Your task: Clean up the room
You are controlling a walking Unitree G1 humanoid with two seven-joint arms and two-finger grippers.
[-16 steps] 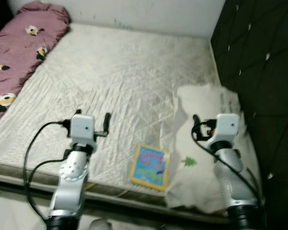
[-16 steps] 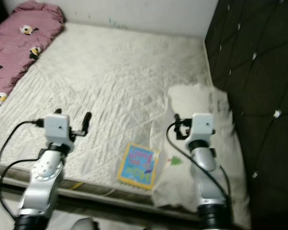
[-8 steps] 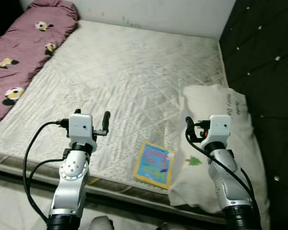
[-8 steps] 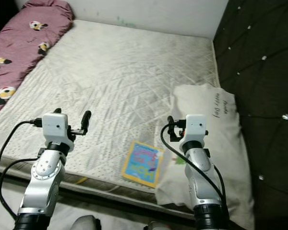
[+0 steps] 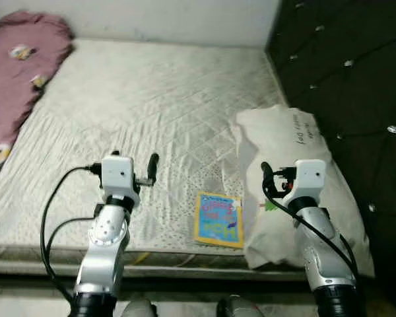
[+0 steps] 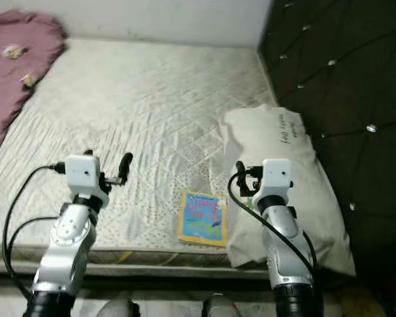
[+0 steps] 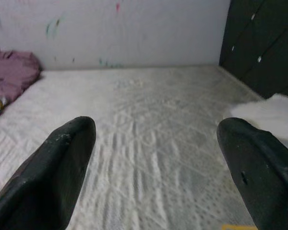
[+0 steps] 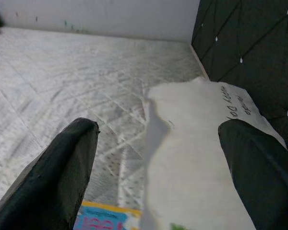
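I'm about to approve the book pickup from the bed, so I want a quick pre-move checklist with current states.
1. Book in plain sight, flat near the mattress edge: ok.
2. Nothing lying on the book: ok.
3. Left gripper open, holding nothing: ok.
4. Right gripper open, holding nothing: ok.
5. Room beside the book: not ok, the white pillow sits right against its side.
6. Either gripper already over the book: not ok, both flank it.
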